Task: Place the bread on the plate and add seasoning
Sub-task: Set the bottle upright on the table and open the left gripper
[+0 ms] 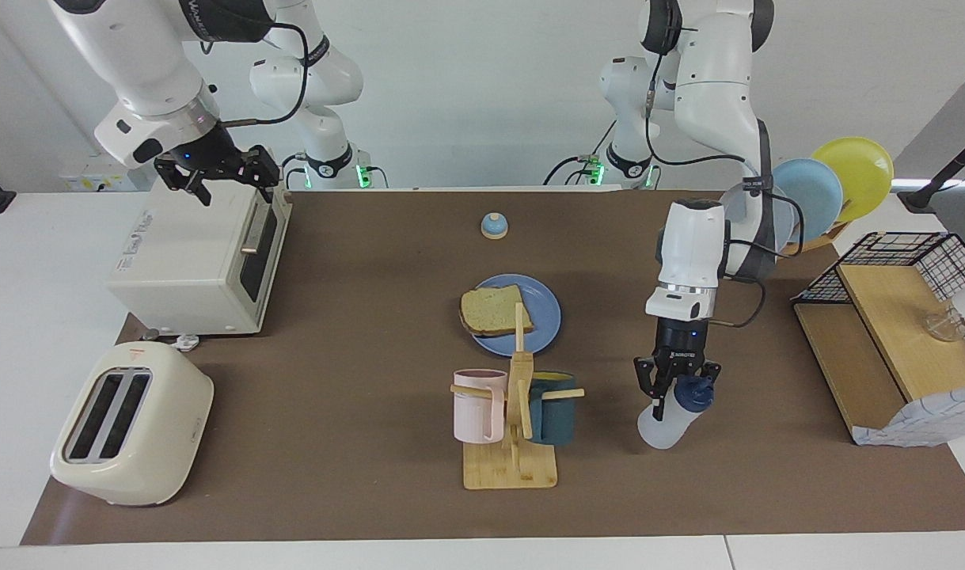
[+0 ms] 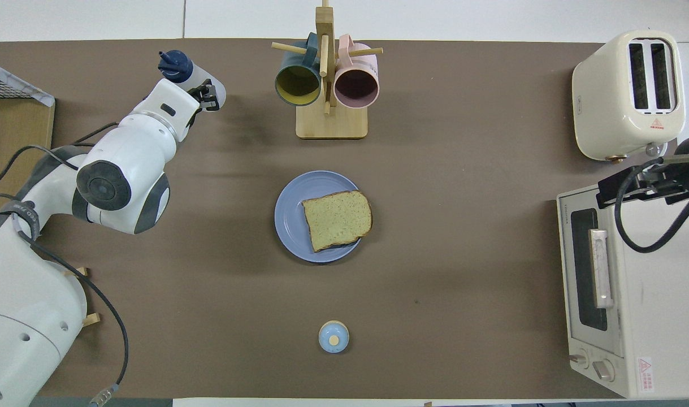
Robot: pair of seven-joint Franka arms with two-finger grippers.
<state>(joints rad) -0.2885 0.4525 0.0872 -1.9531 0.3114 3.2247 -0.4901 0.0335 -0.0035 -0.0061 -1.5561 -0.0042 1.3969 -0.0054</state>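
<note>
- The left gripper's (image 1: 675, 385) fingers are closed around the seasoning bottle (image 1: 672, 416), gripping it by the body, clear of its navy cap; the bottle hangs tilted, its cap toward the left arm's end of the desk (image 1: 355, 261) and its white body slanting down the other way.
- From above, that bottle (image 2: 189, 73) shows beside the mug rack (image 2: 328, 85), toward the left arm's end; whether its base touches the desk I cannot tell.
- The right gripper's (image 1: 221, 170) fingers are spread wide and hold nothing; it waits over the top of the toaster oven (image 1: 201, 257).
- The bread (image 1: 494, 310) lies flat on the blue plate (image 1: 545, 317) in the middle of the desk, its crust slightly overhanging the rim on the side toward the right arm.
- The plate sits between the mug rack and the small bell (image 1: 494, 226), which is nearer the robots.
- A cream toaster (image 1: 130, 423) stands at the right arm's end, farther from the robots than the toaster oven.
</note>
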